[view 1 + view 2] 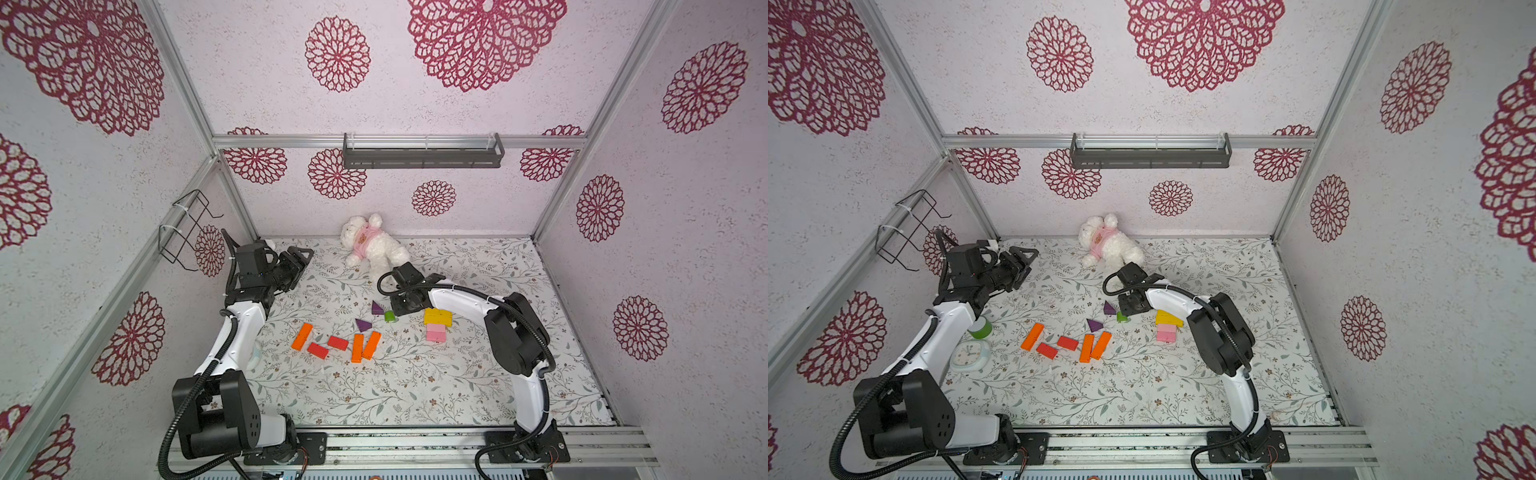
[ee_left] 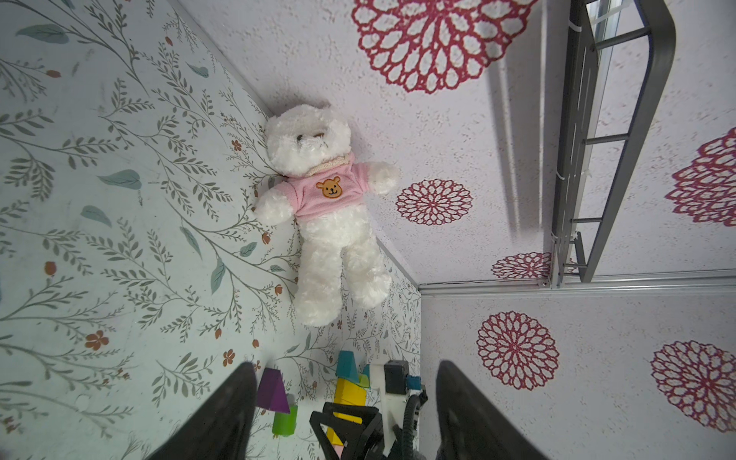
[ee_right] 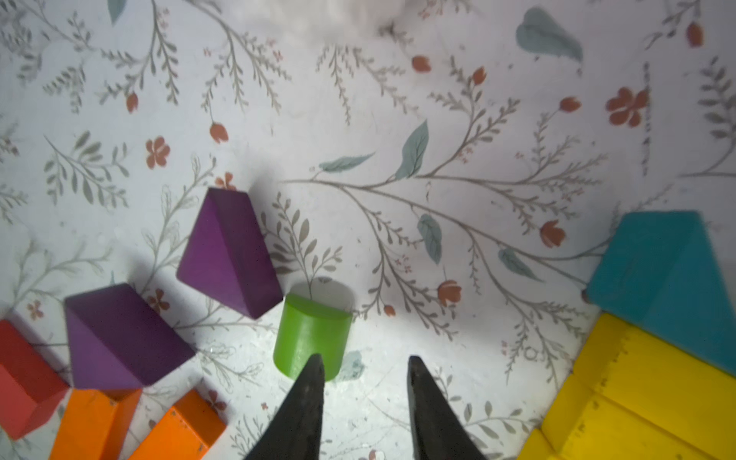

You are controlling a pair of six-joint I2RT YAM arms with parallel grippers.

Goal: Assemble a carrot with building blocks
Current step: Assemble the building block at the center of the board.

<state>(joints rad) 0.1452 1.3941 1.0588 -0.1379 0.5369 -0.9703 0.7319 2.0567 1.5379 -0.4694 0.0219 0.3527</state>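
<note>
Right wrist view: right tool point(image 3: 362, 360) parted, empty; green cylinder point(image 3: 312, 334) on surface point(image 3: 398, 119), just beside one tip, outside gap. Step: reaching for carrot-top piece. Next: centre over cylinder, clamp. Left tool point(image 2: 346, 366) parted, idle.

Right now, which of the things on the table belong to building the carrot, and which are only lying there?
For the carrot: orange bars, red bars, purple triangles, lime-green cylinder, yellow blocks, pink blocks, teal triangle.

Just lying about: white plush bear, green cup, small clock.
</note>
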